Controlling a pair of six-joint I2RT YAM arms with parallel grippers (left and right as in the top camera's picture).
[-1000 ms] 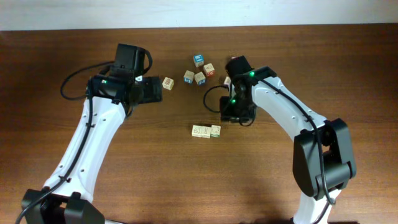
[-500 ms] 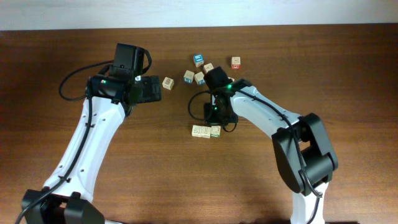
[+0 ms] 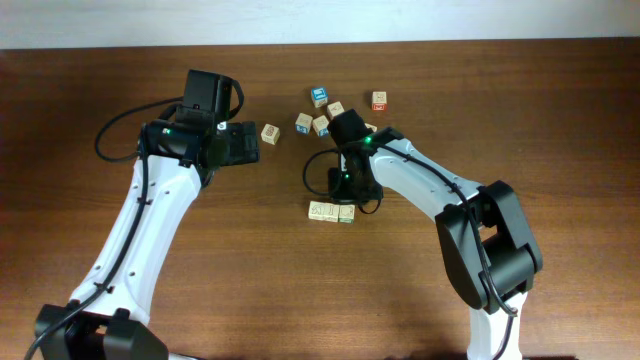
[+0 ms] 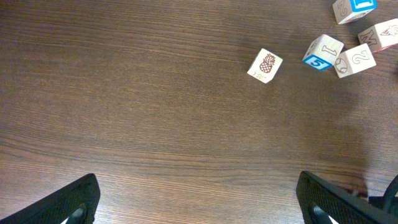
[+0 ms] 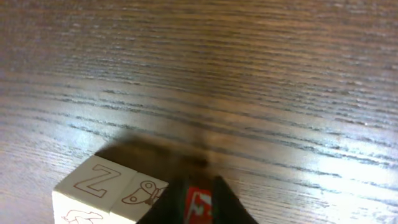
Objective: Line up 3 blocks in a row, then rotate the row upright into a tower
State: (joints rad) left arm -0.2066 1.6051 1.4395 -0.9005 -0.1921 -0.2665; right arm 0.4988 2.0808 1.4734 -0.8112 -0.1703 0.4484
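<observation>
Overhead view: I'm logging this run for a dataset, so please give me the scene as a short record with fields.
table: brown wood
row: three pale blocks side by side, mid-table
left pincer: open, empty, above bare wood short of the pineapple block
right pincer: low at the row's right end; jaws nearly together, grip unclear
cluster: loose blocks behind the row
red block: apart, right of the cluster
</observation>
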